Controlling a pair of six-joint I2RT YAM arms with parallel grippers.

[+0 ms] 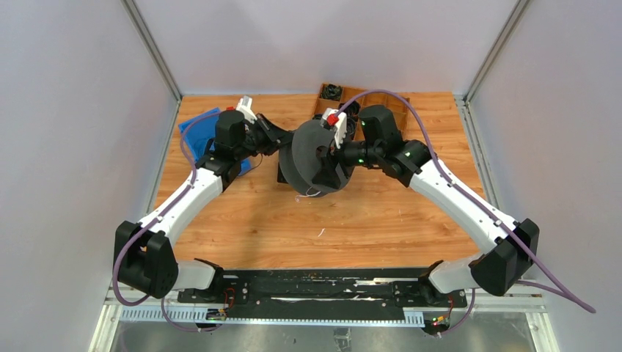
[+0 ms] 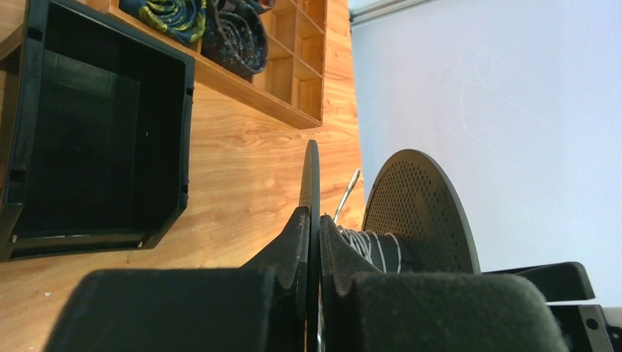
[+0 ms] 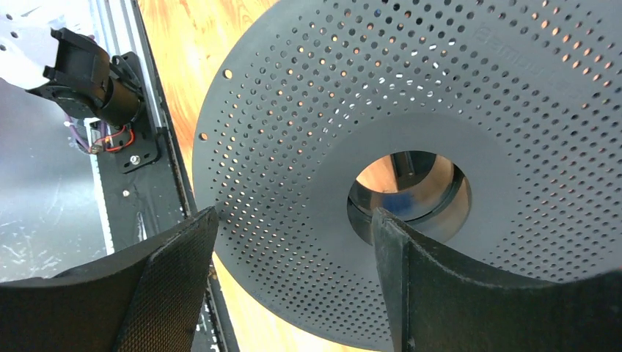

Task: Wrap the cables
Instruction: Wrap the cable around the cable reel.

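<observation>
Trouble would most likely start at the left gripper. Its fingers are pressed together on the thin edge of one flange of the black spool, and as far as I can judge that is the only hold on it. The spool hangs over the table between the two arms, standing on edge. The cables — thin white wire — lie in a few turns round the hub between the two flanges. From above, a loose length droops under the spool, and a short pale scrap lies on the wood below, apart from it.

The right gripper is spread wide and holds nothing. Its fingers face the perforated flange, one tip by the rim of the centre hole and the other over the small holes further out. Whether either tip touches the disc I cannot tell.

A pinch on a thin, smooth rim looks like a weak hold. If the right gripper pushes on the flange or tries to turn it, the spool could pivot in the left fingers or slip out and drop. The drooping length appears slack, so the turns on the hub could loosen and spring off — or the loop could catch on a finger or on the flange edge as the spool turns.
</observation>
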